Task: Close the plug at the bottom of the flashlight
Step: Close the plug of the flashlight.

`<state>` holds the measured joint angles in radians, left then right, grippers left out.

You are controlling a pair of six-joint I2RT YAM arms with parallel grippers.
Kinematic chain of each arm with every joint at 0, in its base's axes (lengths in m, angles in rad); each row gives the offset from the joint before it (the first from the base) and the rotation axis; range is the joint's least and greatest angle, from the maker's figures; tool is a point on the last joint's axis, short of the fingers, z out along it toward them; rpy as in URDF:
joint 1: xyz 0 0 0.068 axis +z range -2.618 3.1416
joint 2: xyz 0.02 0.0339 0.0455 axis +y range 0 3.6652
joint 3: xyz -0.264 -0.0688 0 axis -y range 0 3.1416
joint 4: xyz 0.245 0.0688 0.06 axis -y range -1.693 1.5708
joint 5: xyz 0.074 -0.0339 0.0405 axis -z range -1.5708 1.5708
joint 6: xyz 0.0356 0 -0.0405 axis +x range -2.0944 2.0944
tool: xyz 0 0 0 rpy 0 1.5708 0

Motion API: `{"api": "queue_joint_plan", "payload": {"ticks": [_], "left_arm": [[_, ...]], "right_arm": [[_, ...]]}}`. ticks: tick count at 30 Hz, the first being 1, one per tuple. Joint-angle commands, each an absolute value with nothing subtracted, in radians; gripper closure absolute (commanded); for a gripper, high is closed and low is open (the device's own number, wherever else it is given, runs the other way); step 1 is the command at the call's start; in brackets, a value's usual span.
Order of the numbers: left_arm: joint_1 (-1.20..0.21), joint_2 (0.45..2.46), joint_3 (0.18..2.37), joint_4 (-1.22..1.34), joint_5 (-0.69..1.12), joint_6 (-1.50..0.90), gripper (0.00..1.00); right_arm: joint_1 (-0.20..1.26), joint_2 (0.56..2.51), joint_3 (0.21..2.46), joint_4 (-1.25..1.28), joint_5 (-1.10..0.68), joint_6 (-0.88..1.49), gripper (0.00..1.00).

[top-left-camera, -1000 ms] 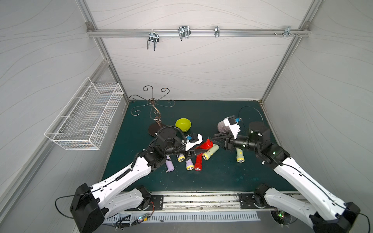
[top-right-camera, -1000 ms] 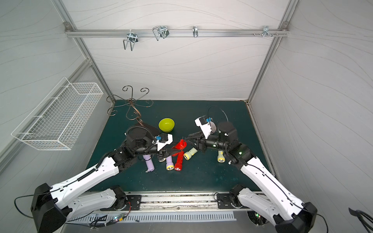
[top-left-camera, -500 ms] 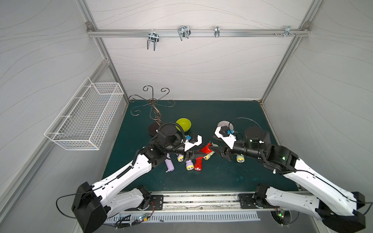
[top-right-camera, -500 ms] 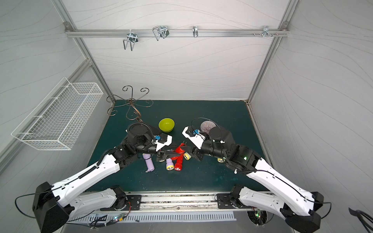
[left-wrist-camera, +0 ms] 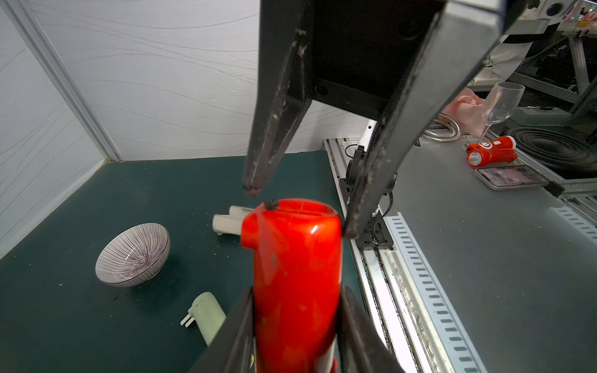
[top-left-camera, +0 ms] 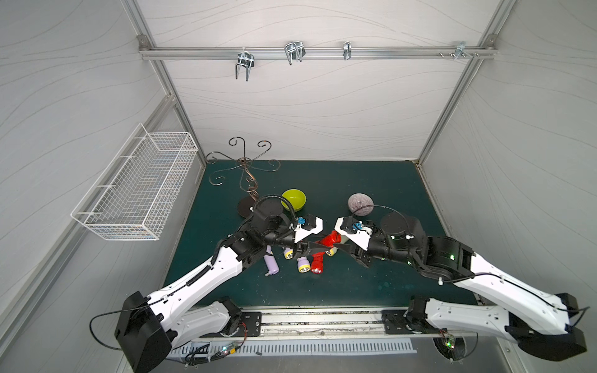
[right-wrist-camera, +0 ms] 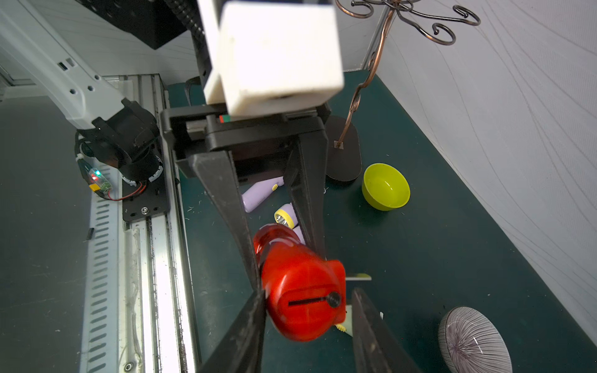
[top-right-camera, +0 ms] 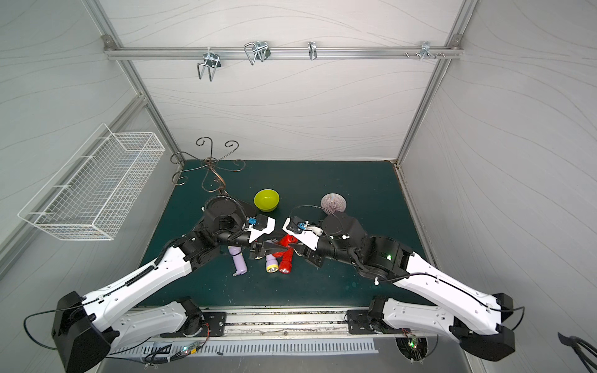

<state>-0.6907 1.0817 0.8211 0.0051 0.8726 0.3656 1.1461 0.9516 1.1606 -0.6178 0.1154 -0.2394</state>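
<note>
Base: Grip status?
Me: Left claw [left-wrist-camera: 295,298] clenched round the body of the red flashlight [left-wrist-camera: 297,252]. Right claw [right-wrist-camera: 307,295] released, fingers astride its bottom end, one against the side.
Base: Where's it sitting?
Me: Held above the green mat [top-left-camera: 355,193], between the arms, over the spare flashlights [top-left-camera: 303,266].
Base: How far along?
Me: I see no prongs sticking out; the plug [right-wrist-camera: 310,303] looks folded into its slot. I'd call it done, bar checking and setting down.
</note>
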Motion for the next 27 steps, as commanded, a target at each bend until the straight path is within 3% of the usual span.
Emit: {"api": "queue_joint_plan", "payload": {"ticks": [1,17,27], "left_arm": [[-0.686,1.072,0.877,0.045,0.912,0.392,1.00],[-0.686,1.080,0.887,0.041,0.933,0.386,1.00],[-0.685,1.066,0.879,0.057,0.916,0.375,1.00]], "right_arm": [[1.157,0.969,1.187,-0.638,0.170,-0.257,0.59],[1.252,1.014,1.197,-0.643,0.290,-0.282,0.75],[1.262,1.007,1.183,-0.647,0.281,-0.256,0.97]]}}
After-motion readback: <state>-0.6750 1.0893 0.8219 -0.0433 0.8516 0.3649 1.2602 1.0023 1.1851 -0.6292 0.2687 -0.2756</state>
